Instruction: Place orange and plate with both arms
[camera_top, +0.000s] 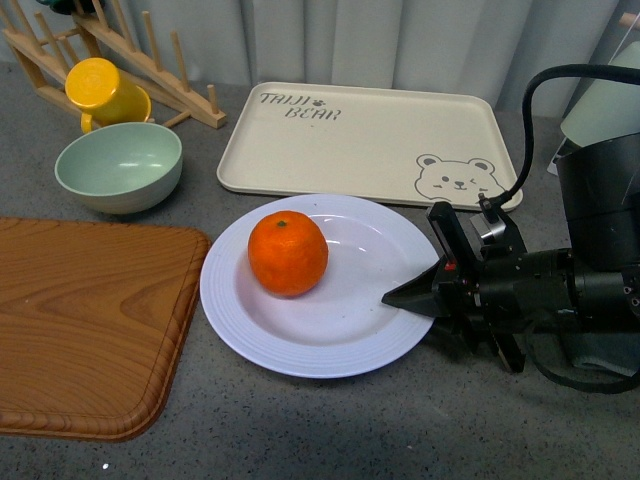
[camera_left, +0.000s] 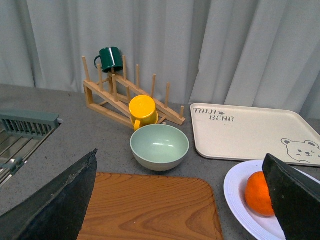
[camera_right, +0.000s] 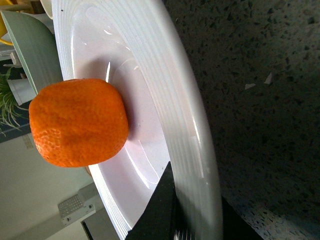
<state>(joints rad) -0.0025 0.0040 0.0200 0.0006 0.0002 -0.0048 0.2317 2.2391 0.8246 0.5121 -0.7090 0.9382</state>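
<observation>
Orange is recorded resting on the left half of the plate, its stem spot facing up. Plate is seen lying flat on the grey table, just in front of the bear tray and just right of the wooden cutting board. Right gripper is noted at the plate's right rim, jaws pressed together on the rim; in the right wrist view one dark finger is laid on the rim's upper face. Left gripper is shown only in its own wrist view, fingers spread wide with nothing held between them, held back in front of the cutting board. Pale green bowl is placed behind the board; yellow cup is set against the wooden rack, and a green mug is hung on it.
</observation>
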